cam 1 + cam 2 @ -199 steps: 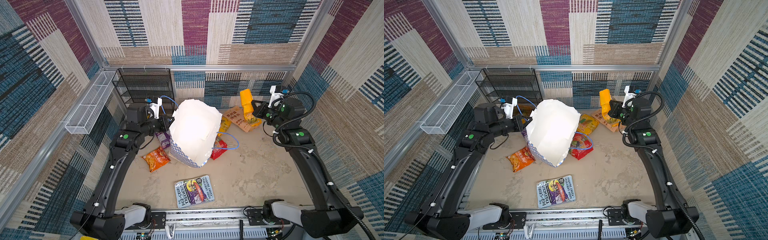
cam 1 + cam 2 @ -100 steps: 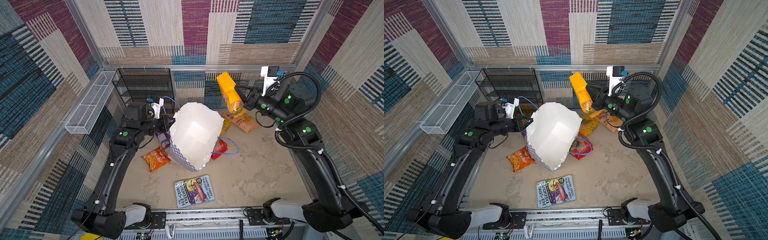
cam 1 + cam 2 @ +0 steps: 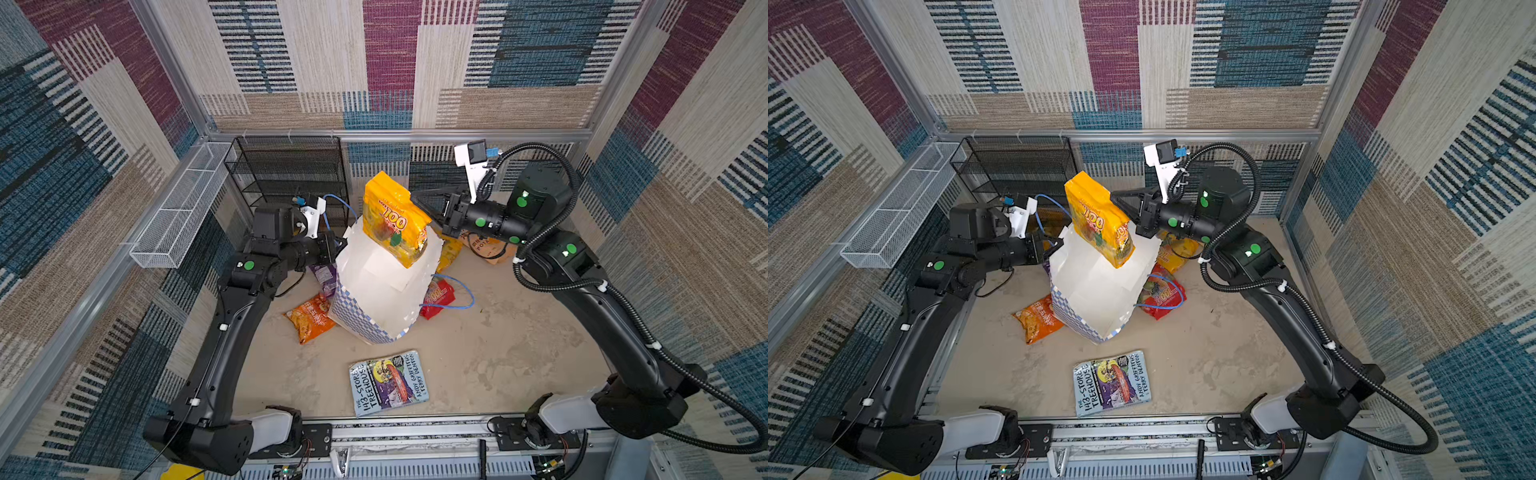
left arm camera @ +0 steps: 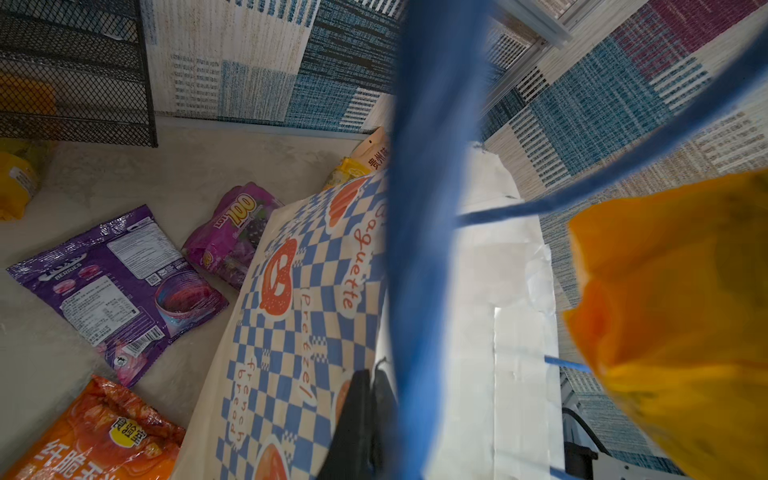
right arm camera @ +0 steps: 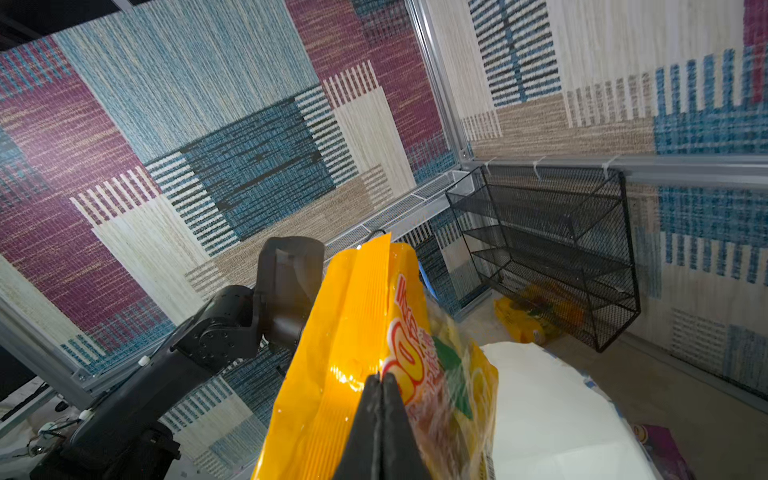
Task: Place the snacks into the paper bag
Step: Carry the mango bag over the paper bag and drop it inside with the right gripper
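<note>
Beige tabletop [image 3: 519, 353], patchwork woven walls [image 3: 395, 62]; right gripper [image 5: 381, 386] pinches yellow snack [image 3: 390, 224], left gripper [image 4: 370, 374] pinches paper bag [image 3: 374, 291].

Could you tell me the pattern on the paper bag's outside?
Blue-and-white checks on the paper bag; left wrist view.

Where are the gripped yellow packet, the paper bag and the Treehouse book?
gripped yellow packet [image 3: 392, 224], in a top view, on its printed front.
paper bag [image 3: 376, 291], in a top view, on its white wall.
Treehouse book [image 3: 388, 382], in a top view, on its cover.
</note>
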Robot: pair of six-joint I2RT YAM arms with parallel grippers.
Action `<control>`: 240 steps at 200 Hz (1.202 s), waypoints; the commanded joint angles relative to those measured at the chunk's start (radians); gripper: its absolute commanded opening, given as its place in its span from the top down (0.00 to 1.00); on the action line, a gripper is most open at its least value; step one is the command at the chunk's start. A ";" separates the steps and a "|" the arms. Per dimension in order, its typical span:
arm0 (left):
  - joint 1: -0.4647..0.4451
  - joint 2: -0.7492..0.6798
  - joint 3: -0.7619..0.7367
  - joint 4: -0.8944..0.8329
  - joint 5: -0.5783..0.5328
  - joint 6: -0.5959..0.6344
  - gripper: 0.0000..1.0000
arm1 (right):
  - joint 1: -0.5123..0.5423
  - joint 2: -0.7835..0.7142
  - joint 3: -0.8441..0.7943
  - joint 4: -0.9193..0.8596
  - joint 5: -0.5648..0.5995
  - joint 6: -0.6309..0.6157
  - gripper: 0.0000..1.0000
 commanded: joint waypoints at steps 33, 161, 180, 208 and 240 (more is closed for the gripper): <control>0.019 0.000 0.009 0.007 0.020 0.023 1.00 | 0.002 0.022 -0.141 0.068 -0.021 -0.082 1.00; 0.092 0.060 0.019 -0.018 0.087 -0.028 1.00 | 0.002 0.147 -0.110 -0.016 0.157 -0.131 0.79; 0.092 0.068 0.019 -0.019 0.085 -0.030 1.00 | 0.002 0.126 -0.083 -0.139 0.333 -0.095 0.38; 0.092 0.068 0.019 -0.019 0.070 -0.031 1.00 | 0.017 0.056 -0.169 -0.252 0.390 -0.062 0.17; 0.098 0.074 0.016 -0.018 0.063 -0.035 1.00 | 0.121 0.003 -0.334 -0.293 0.398 -0.008 0.02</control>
